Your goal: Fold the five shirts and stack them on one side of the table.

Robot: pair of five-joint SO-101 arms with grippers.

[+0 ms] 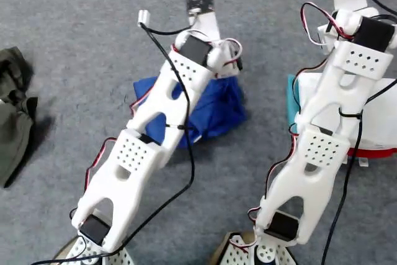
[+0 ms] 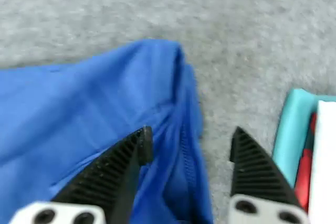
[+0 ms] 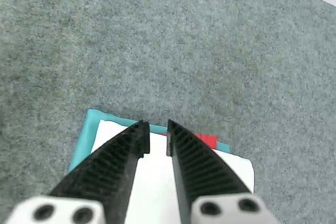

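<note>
A crumpled blue shirt (image 1: 217, 113) lies mid-table under my left arm. In the left wrist view my left gripper (image 2: 190, 135) hangs open just above the blue shirt's (image 2: 94, 98) folded edge, with nothing between its fingers. At the right side sits a folded stack: a teal shirt (image 1: 291, 100), a red one (image 1: 372, 151) and a white one (image 1: 384, 134) on top. My right gripper (image 3: 156, 127) is slightly open and empty above the white shirt (image 3: 226, 166), with the teal edge (image 3: 86, 135) and a bit of red (image 3: 207, 140) showing beneath.
A dark green shirt (image 1: 12, 110) lies bunched at the left edge of the grey felt table (image 1: 80, 41). Open felt stretches between it and the blue shirt. The stack's teal edge (image 2: 294, 124) lies close beside the blue shirt.
</note>
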